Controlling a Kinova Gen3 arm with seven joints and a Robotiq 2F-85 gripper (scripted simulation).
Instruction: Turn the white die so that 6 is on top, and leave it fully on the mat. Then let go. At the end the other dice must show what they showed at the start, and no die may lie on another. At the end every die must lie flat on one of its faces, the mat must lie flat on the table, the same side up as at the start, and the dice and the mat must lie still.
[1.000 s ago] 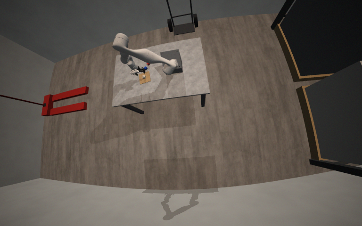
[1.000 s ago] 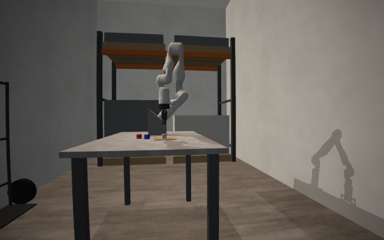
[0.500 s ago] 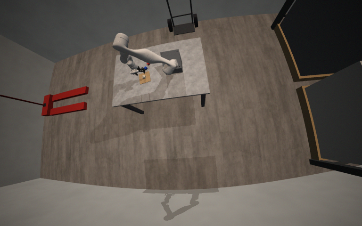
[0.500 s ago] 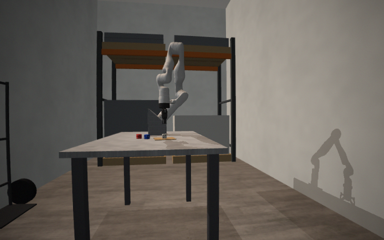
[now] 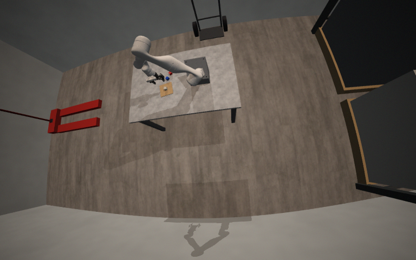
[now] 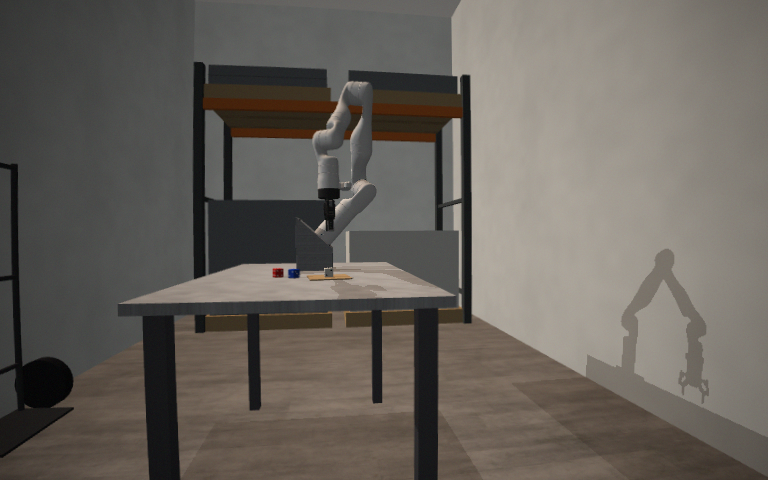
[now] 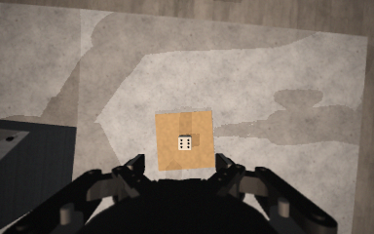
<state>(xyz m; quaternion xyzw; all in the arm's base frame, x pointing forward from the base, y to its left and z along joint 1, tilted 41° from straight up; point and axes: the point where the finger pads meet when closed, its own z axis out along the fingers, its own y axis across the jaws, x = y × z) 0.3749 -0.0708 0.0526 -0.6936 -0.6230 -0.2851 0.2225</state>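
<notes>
The white die lies flat near the middle of the tan mat, with six pips on top in the wrist view. The mat lies flat on the grey table. My gripper is open and empty. It hangs well above the die, fingers pointing down. A red die and a blue die lie on the table beside the mat, apart from each other.
The arm's dark base plate sits on the table behind the mat. A hand truck stands beyond the table and a red pallet jack lies on the floor to the left. Storage racks stand at the back.
</notes>
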